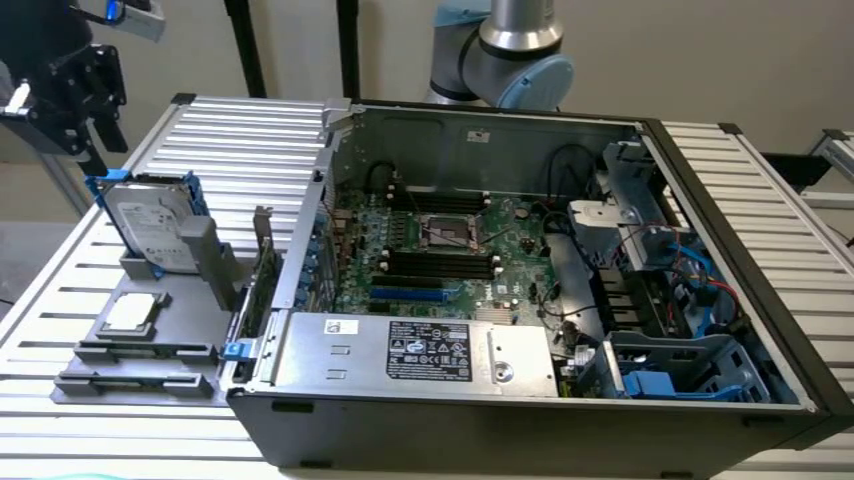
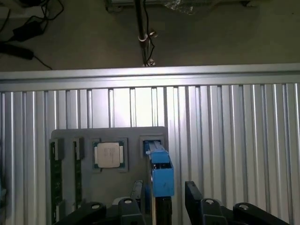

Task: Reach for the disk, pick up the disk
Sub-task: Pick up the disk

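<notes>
Disk (image 1: 144,222) stood on edge in a grey holder (image 1: 200,255) on the slatted metal table (image 1: 227,130), just beside the open computer case (image 1: 694,200), toward the exterior view's left. From the exterior view I got its broad face, with a white label whose print I could not read, and the blue bracket round it. From the wrist view I got the disk (image 2: 161,173) edge-on from above, its blue bracket end uppermost in the holder (image 2: 108,133), with 1 square silver chip (image 2: 109,154) in the next pocket.

The gripper (image 1: 94,150) hung above the disk's far end, pointing down and close over the bracket's top corner; I could not tell whether it touched. The arm (image 1: 514,45) rose from behind the case. In the wrist view the gripper (image 2: 164,190) had its 2 black fingers (image 2: 193,190) set wide, holding nothing, with the blue edge showing between them.

The chip (image 1: 134,312) lay flat in front of the disk. A metal box (image 1: 400,350) inside the case carried a black-and-white sticker that I could not read.
</notes>
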Motion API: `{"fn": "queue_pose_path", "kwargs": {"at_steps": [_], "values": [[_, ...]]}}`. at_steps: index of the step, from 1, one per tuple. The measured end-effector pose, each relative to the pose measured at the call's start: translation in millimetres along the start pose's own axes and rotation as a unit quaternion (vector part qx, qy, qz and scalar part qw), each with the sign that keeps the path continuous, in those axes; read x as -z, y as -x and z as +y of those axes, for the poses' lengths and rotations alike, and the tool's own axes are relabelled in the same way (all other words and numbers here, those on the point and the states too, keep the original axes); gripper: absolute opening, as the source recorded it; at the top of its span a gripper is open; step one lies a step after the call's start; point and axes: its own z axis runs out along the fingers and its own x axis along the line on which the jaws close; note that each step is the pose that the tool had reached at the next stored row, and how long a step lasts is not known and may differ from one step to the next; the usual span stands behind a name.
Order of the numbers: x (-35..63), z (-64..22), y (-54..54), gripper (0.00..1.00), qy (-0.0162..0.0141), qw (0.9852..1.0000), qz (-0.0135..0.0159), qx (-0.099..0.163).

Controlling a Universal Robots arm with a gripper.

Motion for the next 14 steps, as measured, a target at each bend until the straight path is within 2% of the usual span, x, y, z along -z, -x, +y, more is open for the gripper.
{"fn": "queue_pose_path", "kwargs": {"at_steps": [10, 11, 14], "values": [[-17.6, -0.4, 0.8, 0.5, 0.0, 1.0, 0.0, 0.001], [-19.0, -0.5, 0.8, 0.56, 0.0, 1.0, 0.0, 0.001], [-24.2, -0.6, 0.9, 0.56, 0.0, 1.0, 0.0001, 0.001]]}}
